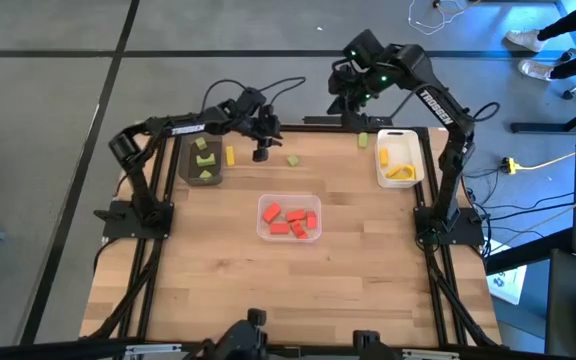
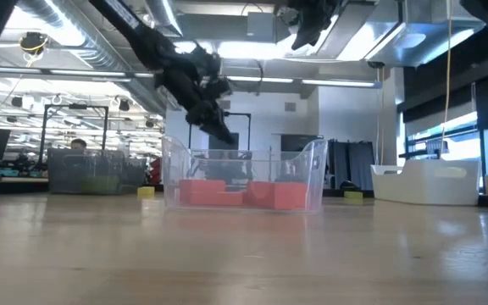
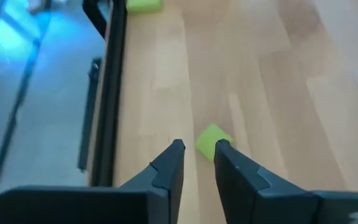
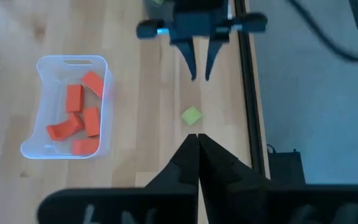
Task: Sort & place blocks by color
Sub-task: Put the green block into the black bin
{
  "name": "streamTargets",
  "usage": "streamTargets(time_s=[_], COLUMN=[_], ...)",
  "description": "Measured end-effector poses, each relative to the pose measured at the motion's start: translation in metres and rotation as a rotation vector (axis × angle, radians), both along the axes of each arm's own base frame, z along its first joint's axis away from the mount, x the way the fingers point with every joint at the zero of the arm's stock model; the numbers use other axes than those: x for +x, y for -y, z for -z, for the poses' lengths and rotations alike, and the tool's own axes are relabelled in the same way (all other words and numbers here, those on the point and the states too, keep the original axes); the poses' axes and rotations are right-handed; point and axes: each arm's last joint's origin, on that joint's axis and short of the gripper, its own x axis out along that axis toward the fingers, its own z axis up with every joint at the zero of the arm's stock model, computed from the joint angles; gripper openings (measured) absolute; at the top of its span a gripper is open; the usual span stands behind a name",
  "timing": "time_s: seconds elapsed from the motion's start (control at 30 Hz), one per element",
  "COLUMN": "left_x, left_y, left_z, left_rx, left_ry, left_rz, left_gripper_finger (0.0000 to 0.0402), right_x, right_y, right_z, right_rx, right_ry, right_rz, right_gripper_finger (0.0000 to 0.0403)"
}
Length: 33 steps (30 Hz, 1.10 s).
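Note:
A light green block (image 1: pixel 293 159) lies on the table near the far edge; it also shows in the left wrist view (image 3: pixel 212 140) and the right wrist view (image 4: pixel 191 114). My left gripper (image 1: pixel 261 151) (image 3: pixel 197 149) (image 4: pixel 201 76) is nearly shut, hovering just left of that block and touching nothing. My right gripper (image 1: pixel 353 95) (image 4: pixel 196 138) is shut and empty, raised above the far edge. A second green block (image 1: pixel 363 140) (image 3: pixel 143 5) lies near the white tray. A yellow block (image 1: pixel 230 155) lies beside the dark grey tray.
A dark grey tray (image 1: pixel 190 168) at far left holds green blocks. A white tray (image 1: pixel 414 158) at far right holds yellow ones. A clear tray (image 1: pixel 264 232) (image 4: pixel 32 144) (image 2: pixel 169 169) in the middle holds several red blocks. The table's black frame rail (image 3: pixel 110 93) runs along the far edge.

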Motion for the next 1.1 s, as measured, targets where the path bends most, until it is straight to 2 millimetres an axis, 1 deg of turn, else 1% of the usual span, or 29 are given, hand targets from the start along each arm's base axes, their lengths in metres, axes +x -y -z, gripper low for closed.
streamTargets(time_s=[0.07, 0.13, 0.27, 0.33, 0.4, 0.53, 0.67, 0.9, 1.0, 1.1], left_x=[0.006, 0.013, 0.030, 0.040, 0.051, 0.071, 0.083, 0.093, 0.092, 0.090], left_y=[-0.005, -0.010, -0.018, -0.020, -0.021, -0.019, -0.017, -0.024, -0.027, -0.031], left_z=[0.011, 0.017, 0.031, 0.032, 0.029, 0.030, 0.035, 0.049, 0.056, 0.056], left_rx=[-0.023, -0.034, -0.131, -0.182, -0.209, -0.236, -0.274, -0.298, -0.320, -0.338], left_ry=[-0.011, -0.003, 0.000, -0.002, -0.018, -0.110, -0.213, -0.346, -0.400, -0.391], left_rz=[-0.005, 0.009, 0.029, 0.038, 0.050, 0.101, 0.116, 0.007, -0.016, -0.015], left_gripper_finger=[0.0067, 0.0054, 0.0027, 0.0012, 0.0003, 0.0002, 0.0001, 0.0000, 0.0000, 0.0000], right_x=[0.000, 0.000, 0.000, 0.000, 0.000, 0.000, 0.000, 0.000, 0.000, 0.000], right_y=[0.000, 0.000, 0.000, 0.000, 0.000, 0.000, 0.000, 0.000, 0.000, 0.000], right_z=[0.000, 0.000, 0.000, 0.000, 0.000, 0.000, 0.000, 0.000, 0.000, 0.000], right_rx=[0.013, 0.027, 0.028, 0.028, 0.028, 0.028, 0.028, 0.028, 0.027, 0.027], right_ry=[0.000, 0.000, 0.000, 0.000, 0.000, 0.000, 0.000, 0.000, 0.000, 0.000], right_rz=[0.017, 0.035, 0.037, 0.037, 0.037, 0.037, 0.038, 0.038, 0.038, 0.038], right_gripper_finger=[0.0000, 0.0000, 0.0000, 0.0000, 0.0000, 0.0000, 0.0000, 0.0000, 0.0000, 0.0000])
